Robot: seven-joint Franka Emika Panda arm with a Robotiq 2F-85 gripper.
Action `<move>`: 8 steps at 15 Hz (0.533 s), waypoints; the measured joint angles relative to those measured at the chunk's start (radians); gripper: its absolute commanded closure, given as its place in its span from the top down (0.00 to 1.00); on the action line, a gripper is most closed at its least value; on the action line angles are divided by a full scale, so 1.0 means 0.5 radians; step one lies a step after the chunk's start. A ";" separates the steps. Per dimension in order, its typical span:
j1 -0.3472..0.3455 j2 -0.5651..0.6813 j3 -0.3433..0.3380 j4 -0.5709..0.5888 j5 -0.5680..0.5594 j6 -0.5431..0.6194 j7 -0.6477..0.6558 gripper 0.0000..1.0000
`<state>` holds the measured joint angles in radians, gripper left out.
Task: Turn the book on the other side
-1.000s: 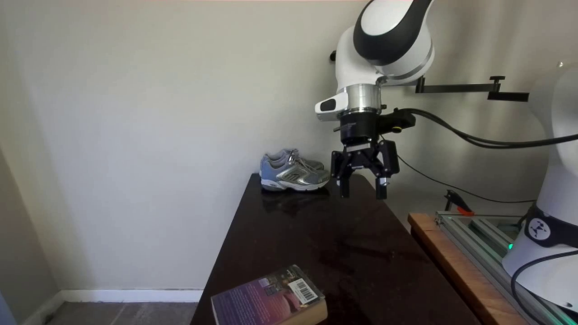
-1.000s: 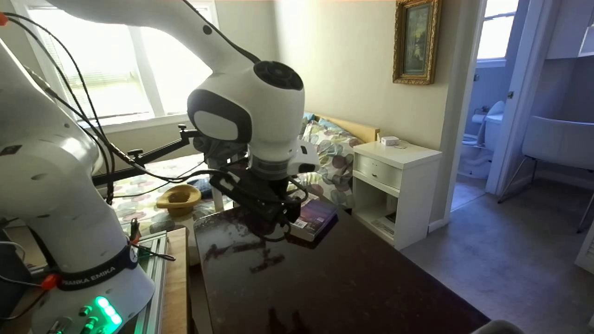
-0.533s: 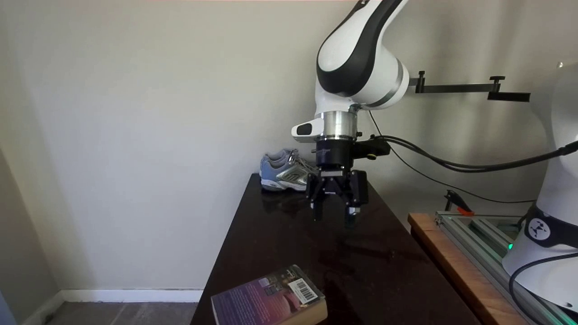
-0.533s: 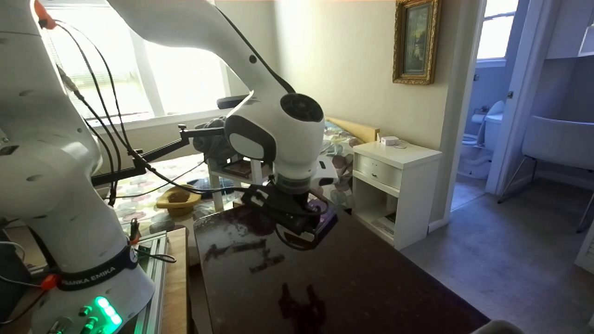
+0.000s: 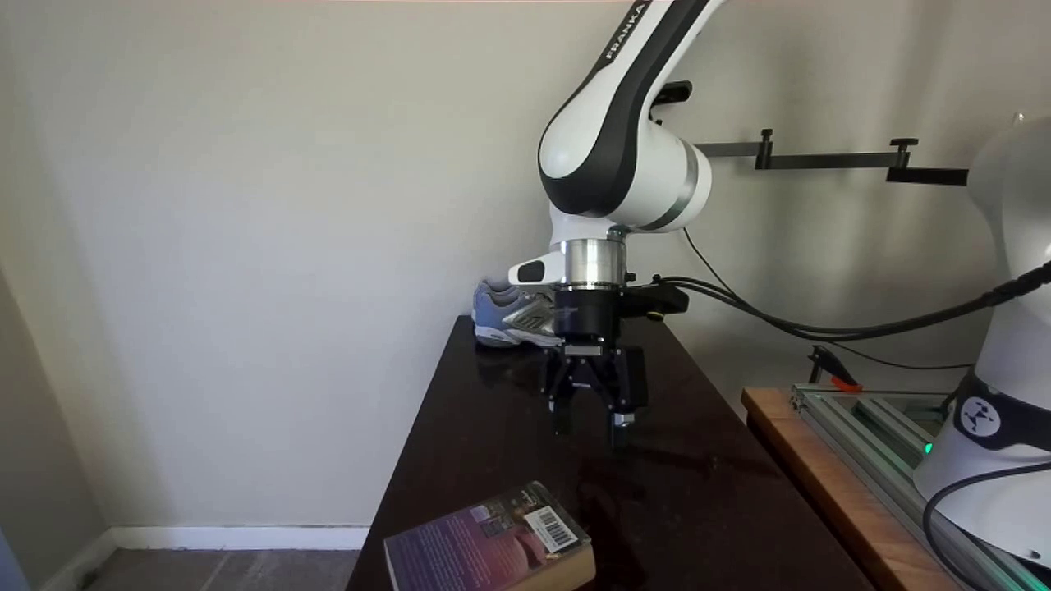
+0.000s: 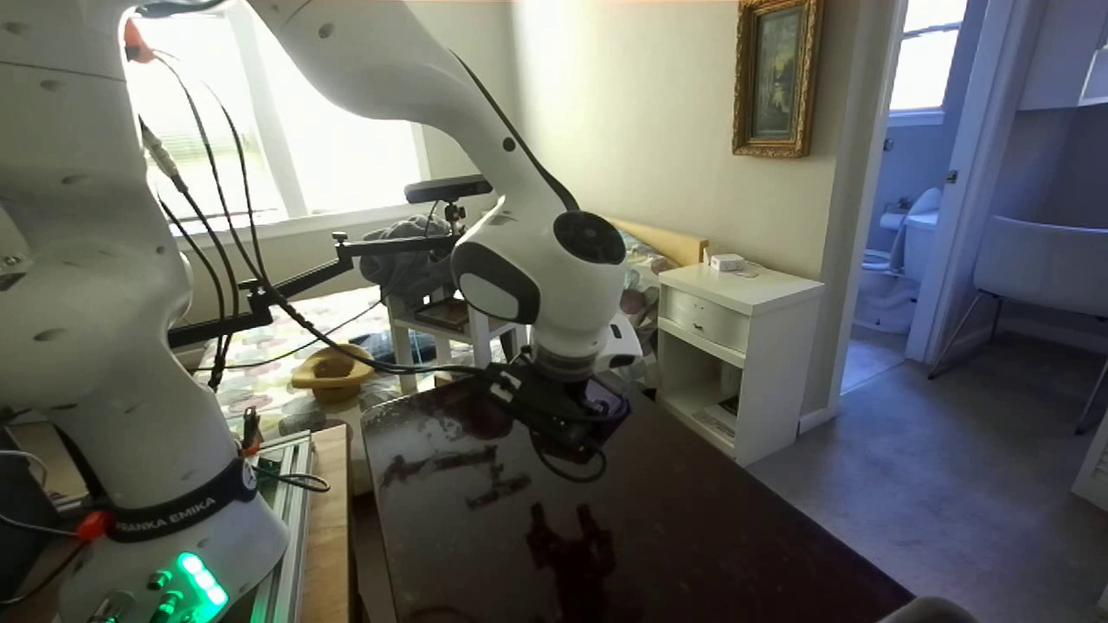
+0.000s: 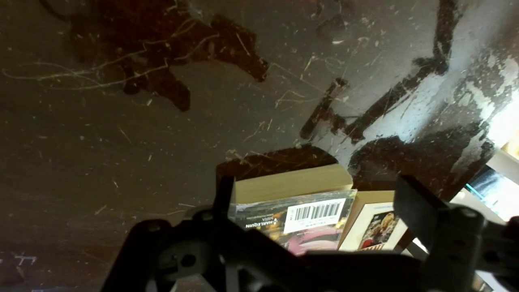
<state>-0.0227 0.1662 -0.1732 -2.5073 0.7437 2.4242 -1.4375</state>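
Note:
The book (image 5: 484, 546) lies flat at the near end of the dark table in an exterior view. Its purple face with a white barcode label is up. The book also shows in the wrist view (image 7: 279, 211), page edge toward the picture's top, its lower part hidden by the gripper. My gripper (image 5: 589, 433) is open and empty, above the table, beyond the book and a little right of it. In the wrist view the gripper's fingers (image 7: 316, 182) stand wide apart with part of the book seen between them. In the remaining exterior view the arm hides most of the book.
A second book (image 7: 373, 227) with a cream cover and a picture lies beside it in the wrist view. Grey-blue sneakers (image 5: 513, 316) stand at the table's far end. A white nightstand (image 6: 744, 294) stands past the table (image 6: 675, 519). A camera bracket (image 6: 303, 277) is behind the arm.
The arm has come down and nearer to the book, moving left in an exterior view showing the sneakers. The fingers stay open. The book has not moved.

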 measured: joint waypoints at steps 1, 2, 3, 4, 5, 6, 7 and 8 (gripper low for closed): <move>-0.002 0.000 0.000 0.001 0.000 0.000 0.000 1.00; -0.017 0.000 0.015 0.001 -0.003 0.000 0.000 1.00; -0.046 0.000 0.045 0.001 0.000 0.002 0.000 1.00; -0.075 0.002 0.077 0.003 0.015 0.023 -0.006 1.00; -0.098 0.009 0.110 0.009 0.058 0.050 -0.025 1.00; -0.116 0.023 0.143 0.018 0.111 0.083 -0.054 1.00; -0.126 0.046 0.176 0.032 0.171 0.122 -0.082 1.00; -0.132 0.077 0.210 0.050 0.233 0.163 -0.117 1.00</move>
<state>-0.0886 0.2045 -0.0680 -2.4823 0.8602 2.5059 -1.4959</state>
